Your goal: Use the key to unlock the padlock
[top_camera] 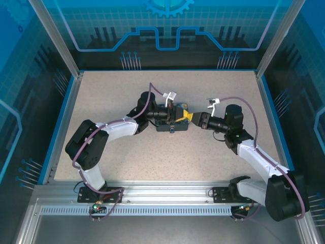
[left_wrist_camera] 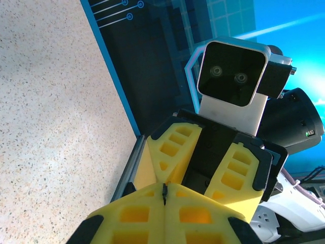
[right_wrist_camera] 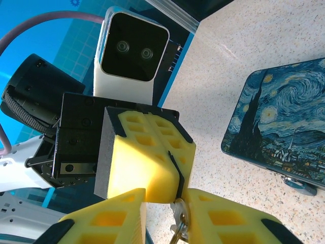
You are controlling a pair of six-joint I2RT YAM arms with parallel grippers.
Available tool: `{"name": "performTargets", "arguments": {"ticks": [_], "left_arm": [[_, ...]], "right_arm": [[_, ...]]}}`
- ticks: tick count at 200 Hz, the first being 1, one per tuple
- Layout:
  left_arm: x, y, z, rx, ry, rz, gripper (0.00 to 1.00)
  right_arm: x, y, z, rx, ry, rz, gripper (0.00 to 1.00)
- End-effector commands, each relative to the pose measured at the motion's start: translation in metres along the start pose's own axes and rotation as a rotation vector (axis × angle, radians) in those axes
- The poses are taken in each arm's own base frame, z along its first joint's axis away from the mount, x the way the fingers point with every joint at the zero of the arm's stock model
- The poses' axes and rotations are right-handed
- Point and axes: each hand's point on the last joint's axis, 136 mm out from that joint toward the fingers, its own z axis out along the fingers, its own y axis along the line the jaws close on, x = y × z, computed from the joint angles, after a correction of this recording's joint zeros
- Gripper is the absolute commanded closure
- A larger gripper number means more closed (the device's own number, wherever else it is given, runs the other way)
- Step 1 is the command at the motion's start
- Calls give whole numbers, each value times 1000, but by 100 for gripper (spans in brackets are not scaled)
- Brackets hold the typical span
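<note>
The padlock, on the front of a flat box with a starry-night print, lies on the speckled table; in the top view the box sits just under the left wrist. My left gripper is shut on the key, a thin dark blade pinched between its yellow fingertips. The key's round metal head and ring hang out below those tips. My right gripper faces the left one tip to tip, open, its fingers standing either side of the left tips and the key head. The grippers meet mid-table.
Blue rails and aluminium posts frame the table. A metal rail carries both arm bases along the near edge. Purple cables loop off each wrist. Bare table lies in front of the padlock.
</note>
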Motion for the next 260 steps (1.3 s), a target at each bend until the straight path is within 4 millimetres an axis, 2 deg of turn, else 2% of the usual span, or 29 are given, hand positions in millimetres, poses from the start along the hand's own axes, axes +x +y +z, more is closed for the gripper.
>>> {"name": "performTargets", "arguments": {"ticks": [1, 94, 183, 260], "left_arm": [[1, 2, -1, 13, 17, 8, 100], [10, 1, 0, 15, 102, 14, 100], [8, 0, 3, 21, 115, 14, 100], [11, -1, 3, 25, 139, 21, 100]], "right_arm": [[-2, 8, -3, -29, 7, -41, 75], [1, 6, -11, -47, 42, -59, 80], [13, 3, -11, -61, 89, -63, 82], [14, 0, -14, -59, 88, -58, 92]]}}
